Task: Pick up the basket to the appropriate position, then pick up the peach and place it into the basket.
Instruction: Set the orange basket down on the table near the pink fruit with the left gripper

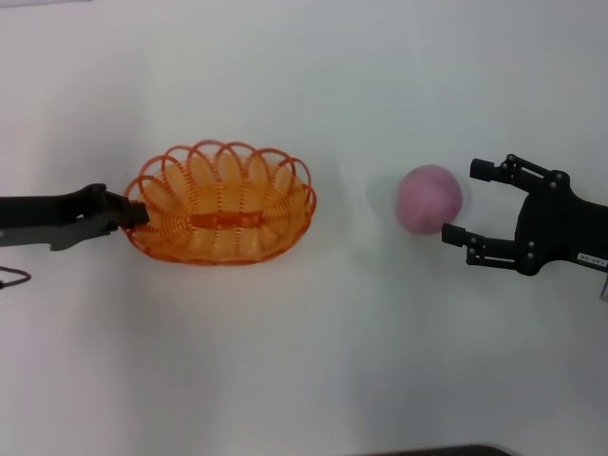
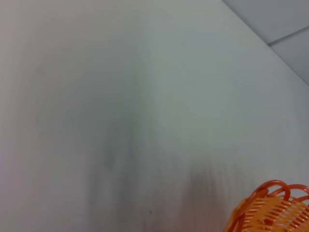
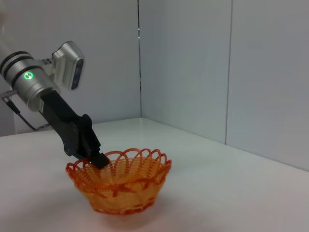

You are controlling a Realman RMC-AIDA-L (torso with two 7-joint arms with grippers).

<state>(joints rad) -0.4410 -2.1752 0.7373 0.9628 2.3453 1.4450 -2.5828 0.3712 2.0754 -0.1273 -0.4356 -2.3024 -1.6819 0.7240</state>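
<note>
The orange basket (image 1: 220, 203) of looped coils is held left of centre just above the white table. My left gripper (image 1: 138, 215) reaches in from the left and is shut on the basket's left rim. The right wrist view shows that left gripper (image 3: 99, 159) pinching the scalloped edge of the basket (image 3: 120, 186). A corner of the basket (image 2: 273, 210) also appears in the left wrist view. The pink-mauve peach (image 1: 429, 198) rests on the table to the basket's right. My right gripper (image 1: 463, 201) is open, its fingertips flanking the peach's right side without closing on it.
The white table (image 1: 313, 361) runs around both objects, with a gap between basket and peach. Grey wall panels (image 3: 193, 72) stand behind the table in the right wrist view. A thin cable (image 1: 14, 277) lies at the far left.
</note>
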